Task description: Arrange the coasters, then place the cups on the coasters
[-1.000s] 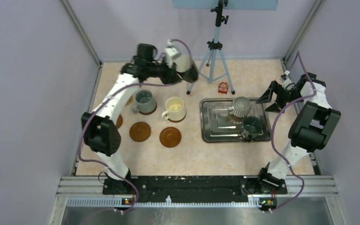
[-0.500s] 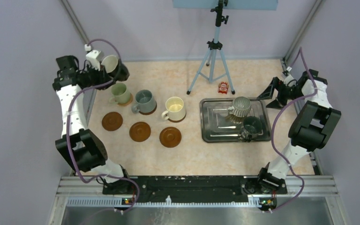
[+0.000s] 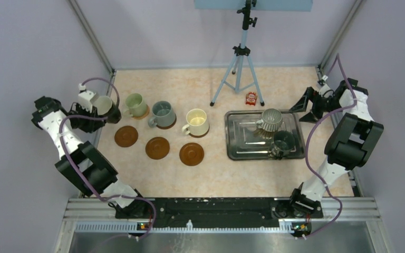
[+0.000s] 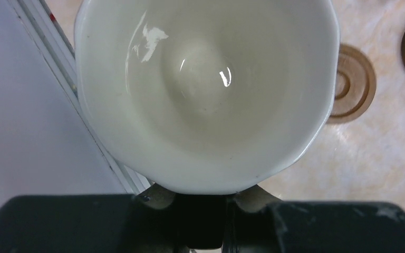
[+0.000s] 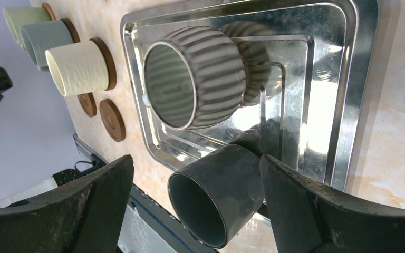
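**Three mugs seated, two in the tray, one in the left gripper**

Six mugs on show, so let's count them off. The left gripper (image 4: 206, 208) is clamped tight on the white mug (image 3: 103, 105), and the left wrist view looks straight down into its glossy bowl. That mug sits out at the left edge of the table (image 3: 216, 179), over the rail (image 3: 101, 120), just beside the pale green mug (image 3: 135, 104) and on no coaster at all.

Back row, three seated. The pale green mug, the grey-blue mug (image 3: 162, 113) and the cream mug (image 3: 196, 122) each stand on a disc, with a brown rim peeking out below.

Front row, three coasters lie bare: a left coaster (image 3: 126, 136), a middle coaster (image 3: 157, 148) and a right coaster (image 3: 191, 154). That makes six coasters in all, set in two lines of three.

Over to the right there is one steel tray (image 3: 235, 149) with two mugs in it, the ribbed grey mug (image 3: 269, 120) and the dark mug (image 3: 283, 141), close beside each other. The right gripper (image 3: 304, 110) hangs by the tray's far right corner with its fingers spread wide and nothing between them.

One tripod (image 3: 241, 58) stands at the back.
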Controlling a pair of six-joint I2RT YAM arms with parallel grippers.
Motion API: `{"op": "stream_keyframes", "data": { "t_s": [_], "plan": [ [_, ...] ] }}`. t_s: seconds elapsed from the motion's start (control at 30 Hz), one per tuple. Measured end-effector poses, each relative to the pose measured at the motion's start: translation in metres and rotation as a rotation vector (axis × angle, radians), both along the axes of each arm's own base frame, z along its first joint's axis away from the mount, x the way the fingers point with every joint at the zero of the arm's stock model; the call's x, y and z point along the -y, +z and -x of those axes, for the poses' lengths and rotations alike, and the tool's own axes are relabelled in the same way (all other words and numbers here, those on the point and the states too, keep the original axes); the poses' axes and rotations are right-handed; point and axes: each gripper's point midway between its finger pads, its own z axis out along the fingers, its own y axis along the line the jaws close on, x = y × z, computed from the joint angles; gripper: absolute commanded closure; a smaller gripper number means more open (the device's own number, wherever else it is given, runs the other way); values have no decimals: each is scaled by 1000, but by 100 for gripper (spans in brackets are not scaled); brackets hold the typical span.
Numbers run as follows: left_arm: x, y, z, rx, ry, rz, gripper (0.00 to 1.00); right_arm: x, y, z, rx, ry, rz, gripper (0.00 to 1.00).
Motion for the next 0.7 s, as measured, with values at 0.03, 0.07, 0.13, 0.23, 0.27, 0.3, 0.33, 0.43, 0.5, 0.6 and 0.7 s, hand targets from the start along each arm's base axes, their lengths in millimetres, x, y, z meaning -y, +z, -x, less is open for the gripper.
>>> {"op": "stream_keyframes", "data": {
  "t_s": [0.03,0.07,0.13,0.23,0.27,0.3,0.33,0.43,0.5,0.6,0.7],
  "plan": [
    [-3,-8,5,-13,-14,-15,100,0,0,0,-1,1,-1,12],
    [-4,-15,10,-26,-30,-29,100,0,0,1,-1,3,0,12],
    [-4,-28,17,-46,-71,-51,100,0,0,1,-1,6,0,12],
    [-1,-45,22,-62,-141,-68,100,0,1,1,2,12,2,12],
    [-2,-49,22,-64,-157,-72,100,0,1,2,5,15,3,12],
    [-2,-53,22,-63,-177,-78,100,-1,1,2,5,18,3,12],
    [-4,-57,20,-61,-193,-83,100,-1,1,3,7,23,3,12],
    [-6,-70,18,-57,-241,-96,100,-1,2,4,9,30,2,12],
    [-6,-80,18,-65,-262,-88,100,-2,2,5,7,36,1,12],
    [-8,-92,17,-74,-280,-80,100,-2,2,7,1,41,1,12],
    [-10,-98,16,-79,-285,-79,99,-2,1,8,2,44,2,12]
  ]
}}
